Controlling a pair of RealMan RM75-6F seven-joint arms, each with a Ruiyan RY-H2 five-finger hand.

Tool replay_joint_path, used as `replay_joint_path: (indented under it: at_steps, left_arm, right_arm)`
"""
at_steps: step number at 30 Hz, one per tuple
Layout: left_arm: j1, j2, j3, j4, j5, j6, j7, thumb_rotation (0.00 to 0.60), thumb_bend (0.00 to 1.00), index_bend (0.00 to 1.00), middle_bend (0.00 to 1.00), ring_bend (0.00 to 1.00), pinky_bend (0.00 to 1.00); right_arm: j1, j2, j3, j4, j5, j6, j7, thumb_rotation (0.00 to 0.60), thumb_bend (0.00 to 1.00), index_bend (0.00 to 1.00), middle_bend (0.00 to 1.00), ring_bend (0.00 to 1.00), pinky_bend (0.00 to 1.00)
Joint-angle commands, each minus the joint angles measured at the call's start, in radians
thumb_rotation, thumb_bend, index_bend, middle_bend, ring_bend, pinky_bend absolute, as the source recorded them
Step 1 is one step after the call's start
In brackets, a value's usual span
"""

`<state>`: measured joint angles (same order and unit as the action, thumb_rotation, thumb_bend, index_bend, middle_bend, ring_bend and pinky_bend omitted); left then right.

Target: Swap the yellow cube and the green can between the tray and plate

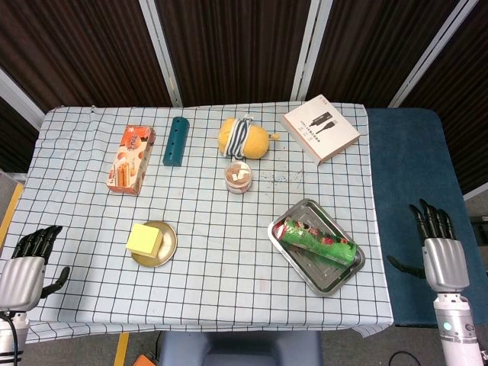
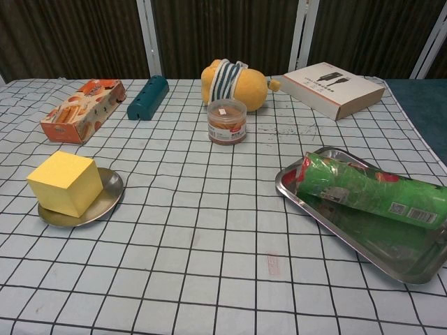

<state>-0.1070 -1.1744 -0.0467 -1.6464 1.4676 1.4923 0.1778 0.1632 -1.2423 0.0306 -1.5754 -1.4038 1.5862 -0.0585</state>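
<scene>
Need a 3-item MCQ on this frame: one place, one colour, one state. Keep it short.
1. The green can lies:
A. in the tray
B. on the plate
C. on the cloth

2. The cube on the plate is:
A. teal
B. yellow
C. white

3. The right hand is:
A. holding the can
B. pressing the tray
C. open, off the cloth

Answers:
1 A: the can rests on its side inside the steel tray.
2 B: the block is plainly yellow.
3 C: the fingers are spread, empty, beyond the cloth's edge.
</scene>
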Motion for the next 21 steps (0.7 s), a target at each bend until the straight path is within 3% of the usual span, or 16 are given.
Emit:
replay_joint_path:
  at_steps: [1, 21]
  left_arm:
    - [-0.001, 0.001, -0.001, 0.002, -0.004, -0.005, -0.002, 0.6, 0.37, 0.07, 0.08, 0.1, 0.15]
    - [0.001, 0.005, -0.004, -0.001, -0.002, -0.004, -0.008, 0.6, 0.37, 0.07, 0.08, 0.1, 0.15]
  right_arm:
    - [-0.013, -0.004, 0.005, -0.011, -0.008, 0.008, -0.018, 0.6, 0.07, 0.0, 0.0, 0.0, 0.0]
    - [-0.032, 0.023, 0.024, -0.058, -0.004, -0.068, -0.041, 0.6, 0.07, 0.0, 0.0, 0.0, 0.0]
